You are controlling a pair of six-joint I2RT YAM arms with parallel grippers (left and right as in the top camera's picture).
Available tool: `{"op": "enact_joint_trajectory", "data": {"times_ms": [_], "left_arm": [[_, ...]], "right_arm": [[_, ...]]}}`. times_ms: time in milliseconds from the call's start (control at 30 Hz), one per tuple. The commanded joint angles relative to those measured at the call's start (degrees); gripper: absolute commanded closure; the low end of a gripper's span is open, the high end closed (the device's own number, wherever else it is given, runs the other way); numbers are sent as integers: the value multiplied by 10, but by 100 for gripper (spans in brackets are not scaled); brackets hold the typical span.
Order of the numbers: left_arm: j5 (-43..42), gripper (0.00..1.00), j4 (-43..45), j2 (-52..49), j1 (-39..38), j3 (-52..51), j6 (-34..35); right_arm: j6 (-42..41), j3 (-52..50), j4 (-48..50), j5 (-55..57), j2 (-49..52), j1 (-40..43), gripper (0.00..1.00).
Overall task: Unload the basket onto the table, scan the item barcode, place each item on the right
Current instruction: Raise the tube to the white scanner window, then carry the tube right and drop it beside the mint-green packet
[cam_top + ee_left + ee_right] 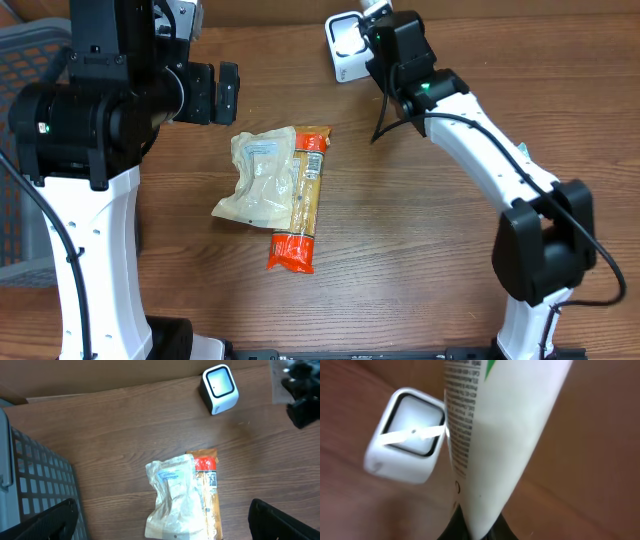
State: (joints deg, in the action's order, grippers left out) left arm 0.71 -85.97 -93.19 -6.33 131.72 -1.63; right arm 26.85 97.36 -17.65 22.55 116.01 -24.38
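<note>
**Wood surface (400, 250): tube (505, 435) up at the scanner (407, 435)**

The left gripper (222, 92) hangs spread wide, holding nothing, above two food packets (270, 195). The right gripper (475, 527) is squeezed tight on the white tube, just beside the small white scanner. The scan looks under way; I cannot see a barcode.

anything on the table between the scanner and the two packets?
No. The left wrist view shows only bare wooden table between the barcode scanner and the orange packet beside the pale pouch.
</note>
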Motion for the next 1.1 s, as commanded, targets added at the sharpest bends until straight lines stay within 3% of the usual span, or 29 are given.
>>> {"op": "enact_joint_trajectory", "data": {"times_ms": [0, 233, 467, 1067], "left_arm": [[1, 0, 1, -5, -1, 2, 4], [1, 0, 1, -5, -1, 2, 4], [1, 0, 1, -5, -1, 2, 4], [1, 0, 1, -5, -1, 2, 4]], "right_arm": [[113, 12, 63, 67, 30, -2, 96], [203, 12, 205, 157, 120, -2, 96], [305, 12, 236, 164, 175, -8, 96], [304, 12, 266, 168, 185, -22, 96]]}}
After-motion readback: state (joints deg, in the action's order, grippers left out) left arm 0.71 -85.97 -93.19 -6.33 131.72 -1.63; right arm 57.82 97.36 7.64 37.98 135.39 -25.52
